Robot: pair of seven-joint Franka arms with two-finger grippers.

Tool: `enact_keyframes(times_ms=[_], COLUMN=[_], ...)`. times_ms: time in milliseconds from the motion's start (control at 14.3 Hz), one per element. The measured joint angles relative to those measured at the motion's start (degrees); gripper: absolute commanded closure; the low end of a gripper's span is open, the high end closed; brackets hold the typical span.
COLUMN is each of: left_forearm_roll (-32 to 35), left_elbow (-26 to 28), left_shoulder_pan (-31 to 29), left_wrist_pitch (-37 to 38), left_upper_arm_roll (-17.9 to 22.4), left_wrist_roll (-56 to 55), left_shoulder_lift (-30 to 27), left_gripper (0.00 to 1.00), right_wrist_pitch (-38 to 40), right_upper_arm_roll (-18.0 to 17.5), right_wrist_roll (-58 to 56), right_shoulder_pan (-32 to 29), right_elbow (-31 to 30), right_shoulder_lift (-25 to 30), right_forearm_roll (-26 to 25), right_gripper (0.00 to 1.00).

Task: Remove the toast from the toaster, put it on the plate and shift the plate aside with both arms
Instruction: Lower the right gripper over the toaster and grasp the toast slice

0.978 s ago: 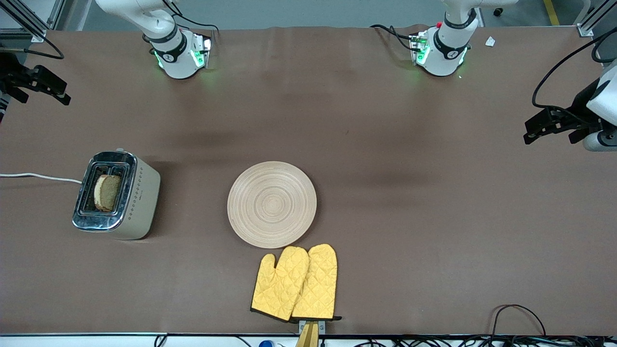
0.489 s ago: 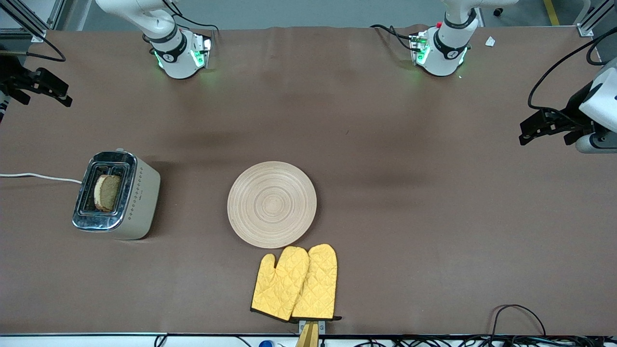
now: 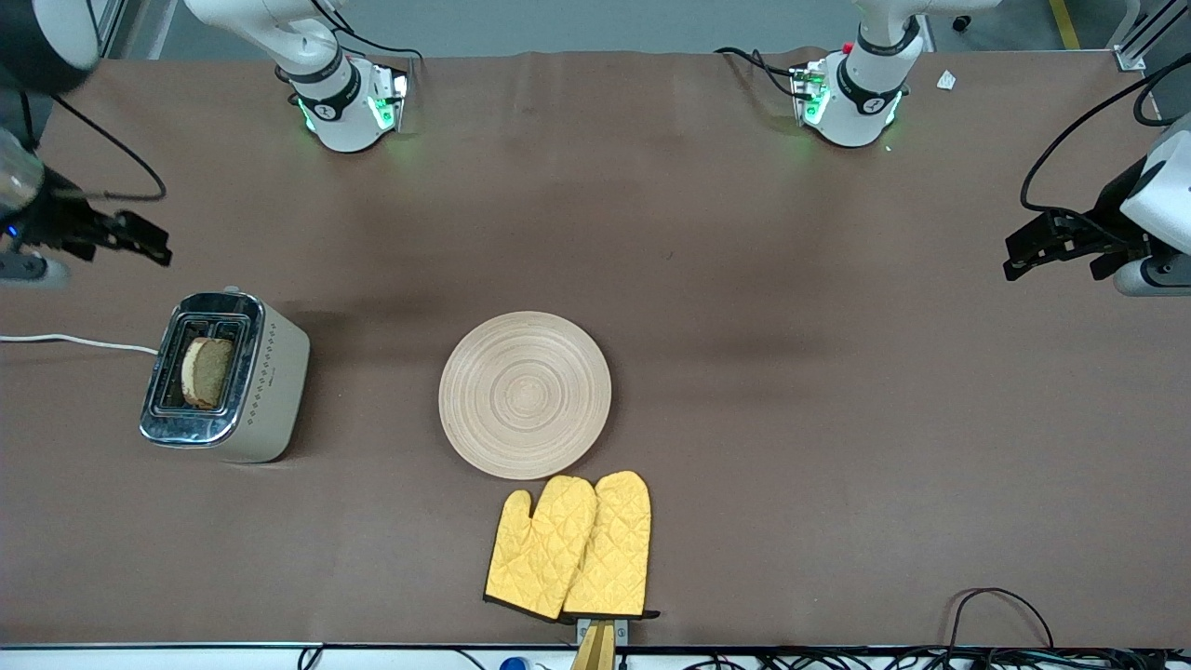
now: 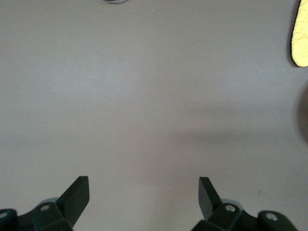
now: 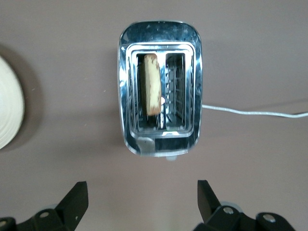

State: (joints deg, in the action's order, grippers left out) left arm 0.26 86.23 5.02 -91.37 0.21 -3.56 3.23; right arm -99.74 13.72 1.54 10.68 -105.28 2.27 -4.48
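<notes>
The toast [image 3: 207,372] stands upright in one slot of the steel toaster [image 3: 223,377] near the right arm's end of the table. The right wrist view shows the toast [image 5: 152,90] edge-on in the toaster [image 5: 160,86]. The round wooden plate [image 3: 525,395] lies bare at mid-table; its rim also shows in the right wrist view [image 5: 9,110]. My right gripper [image 3: 153,247] is open and empty over the table beside the toaster [image 5: 142,192]. My left gripper [image 3: 1012,261] is open and empty over bare table at the left arm's end [image 4: 143,190].
Two yellow oven mitts [image 3: 569,547] lie side by side nearer the front camera than the plate; a corner shows in the left wrist view [image 4: 301,38]. The toaster's white cord [image 3: 74,342] runs off the right arm's end of the table.
My right gripper has moved in from the table's end to a spot beside the toaster. My left gripper shifted slightly. Toast, plate and mitts have not moved.
</notes>
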Motion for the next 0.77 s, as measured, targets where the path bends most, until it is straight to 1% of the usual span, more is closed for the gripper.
enact_keyframes(times_ms=[140, 349, 559, 629, 769], left_forearm_roll=[0.0, 0.0, 0.0, 0.0, 0.0], left_elbow=[-0.3, -0.4, -0.5, -0.6, -0.7], left_shoulder_pan=[0.0, 0.0, 0.0, 0.0, 0.1], left_wrist_pitch=[0.0, 0.0, 0.0, 0.0, 0.0], left_upper_arm_roll=[-0.3, -0.5, -0.6, -0.6, -0.7], left_wrist_roll=[0.0, 0.0, 0.0, 0.0, 0.0], left_shoulder_lift=[-0.1, -0.1, -0.1, -0.1, -0.2], left_gripper=[0.00, 0.00, 0.00, 0.00, 0.00], right_wrist_pitch=[-4.8, -11.4, -16.0, -17.0, -18.3], right_upper_arm_roll=[0.0, 0.0, 0.0, 0.0, -0.1], right_wrist_roll=[0.0, -2.0, -5.8, -6.3, -6.8], right_shoulder_pan=[-0.8, -3.1, -4.8, -4.9, -5.0], right_elbow=[-0.5, -0.6, -0.6, -0.5, -0.5], right_shoulder_lift=[-4.4, -10.4, -14.5, -15.5, -16.7], right_forearm_roll=[0.4, 4.4, 7.7, 8.0, 8.1], right_gripper=[0.00, 0.00, 0.00, 0.02, 0.25])
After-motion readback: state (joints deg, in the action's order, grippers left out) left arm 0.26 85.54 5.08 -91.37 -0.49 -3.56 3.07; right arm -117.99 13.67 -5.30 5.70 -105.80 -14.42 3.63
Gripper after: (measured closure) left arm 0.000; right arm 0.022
